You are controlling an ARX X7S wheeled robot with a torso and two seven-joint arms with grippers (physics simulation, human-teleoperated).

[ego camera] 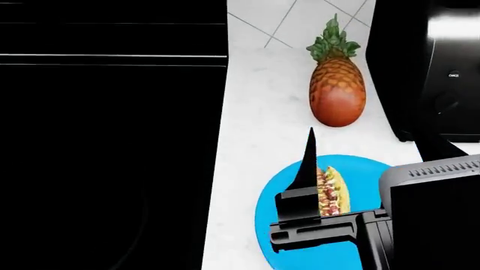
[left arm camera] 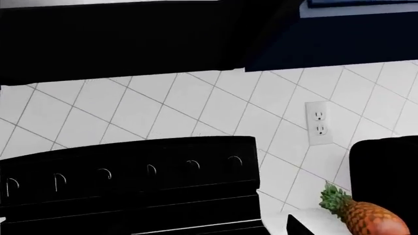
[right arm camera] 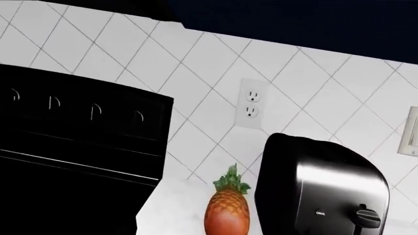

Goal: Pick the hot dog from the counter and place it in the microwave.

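The hot dog (ego camera: 332, 191), a yellow bun with a reddish sausage and toppings, lies on a blue plate (ego camera: 274, 225) on the white marbled counter (ego camera: 262, 112) in the head view. My right gripper (ego camera: 360, 163) hovers over the plate, and one dark finger (ego camera: 306, 169) stands just left of the hot dog. Its jaws look spread apart and hold nothing. The black toaster (ego camera: 428, 67) stands at the back right of the counter and also shows in the right wrist view (right arm camera: 326, 186). My left gripper is out of view.
An orange-brown pineapple (ego camera: 338, 84) lies on the counter between the plate and the back wall, beside the toaster. It also shows in both wrist views (left arm camera: 369, 215) (right arm camera: 227, 210). A black stove (ego camera: 112, 140) fills the left. A wall outlet (right arm camera: 250, 105) sits on the tiled backsplash.
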